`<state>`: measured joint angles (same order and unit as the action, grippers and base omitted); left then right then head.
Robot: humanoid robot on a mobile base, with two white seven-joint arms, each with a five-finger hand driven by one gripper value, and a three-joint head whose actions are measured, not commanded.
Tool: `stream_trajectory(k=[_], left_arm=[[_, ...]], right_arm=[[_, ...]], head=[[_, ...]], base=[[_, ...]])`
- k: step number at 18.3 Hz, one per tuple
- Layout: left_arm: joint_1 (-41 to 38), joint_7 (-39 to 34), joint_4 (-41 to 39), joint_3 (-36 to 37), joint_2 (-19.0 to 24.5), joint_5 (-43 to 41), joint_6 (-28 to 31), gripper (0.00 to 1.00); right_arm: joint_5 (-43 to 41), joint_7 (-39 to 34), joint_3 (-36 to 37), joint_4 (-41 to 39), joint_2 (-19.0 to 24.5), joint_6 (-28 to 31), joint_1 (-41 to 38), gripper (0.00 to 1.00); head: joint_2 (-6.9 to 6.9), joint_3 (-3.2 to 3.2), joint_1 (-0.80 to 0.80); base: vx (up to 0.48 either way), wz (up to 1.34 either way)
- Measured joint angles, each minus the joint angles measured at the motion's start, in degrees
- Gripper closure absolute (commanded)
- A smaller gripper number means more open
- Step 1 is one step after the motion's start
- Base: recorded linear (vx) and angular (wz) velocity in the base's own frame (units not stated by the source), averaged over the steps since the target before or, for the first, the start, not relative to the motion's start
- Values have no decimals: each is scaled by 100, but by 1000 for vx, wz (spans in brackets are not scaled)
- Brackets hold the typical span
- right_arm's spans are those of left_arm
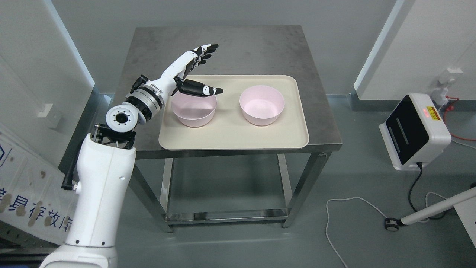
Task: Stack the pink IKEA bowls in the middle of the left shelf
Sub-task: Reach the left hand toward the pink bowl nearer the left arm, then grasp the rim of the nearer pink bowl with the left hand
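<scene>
Bowls, pink, two: near bowl (194, 109) lay directly beneath the left hand (193, 70), under its thumb; far bowl (262, 105) sat well apart to the hand's thumb side. Both stood upright on a beige tray (230, 137) on a steel table (238, 48). Hand spread wide, holding nothing: fingers (206, 50) extended away over the tray's far edge, thumb (202, 89) stretched across the near bowl's rim. Wrist angled up from the forearm, which entered from below-left. Judgement: the grasp was not yet made; best done by lowering so thumb goes inside the rim and fingers outside, then pinching the wall squarely to avoid tipping. Right hand not visible.
</scene>
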<state>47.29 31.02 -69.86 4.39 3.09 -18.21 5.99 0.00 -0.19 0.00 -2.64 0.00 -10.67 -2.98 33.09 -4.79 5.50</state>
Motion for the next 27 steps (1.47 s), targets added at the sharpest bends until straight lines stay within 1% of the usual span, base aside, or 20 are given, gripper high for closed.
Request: stream_trajectory(k=[4, 8, 14, 17, 22, 24, 27], left_arm=[[191, 85, 336, 201, 173, -281, 120, 12], [250, 177, 566, 335, 516, -404, 155, 12], [258, 532, 707, 279, 929, -453, 11, 12], [243, 761, 746, 243, 1063, -467, -3, 17], [184, 903, 796, 378, 1208, -492, -192, 36], [189, 909, 811, 440, 1230, -500, -245, 41], [245, 899, 829, 542, 1236, -527, -450, 57]], right_arm=[[0, -1, 0, 0, 0, 0, 0, 0], [0, -2, 0, 0, 0, 0, 0, 0], [0, -4, 0, 0, 0, 0, 0, 0], [0, -5, 0, 0, 0, 0, 0, 0], [0, -15, 0, 0, 0, 0, -1, 0], [0, -28, 0, 0, 0, 0, -1, 0], [0, -30, 0, 0, 0, 0, -1, 0]], head=[[0, 0, 0], [0, 0, 0], [0, 0, 0], [0, 0, 0], [0, 0, 0], [0, 0, 0], [0, 0, 0]], base=[[69, -52], [51, -43], [16, -12], [0, 0], [-2, 4], [0, 0], [0, 0]])
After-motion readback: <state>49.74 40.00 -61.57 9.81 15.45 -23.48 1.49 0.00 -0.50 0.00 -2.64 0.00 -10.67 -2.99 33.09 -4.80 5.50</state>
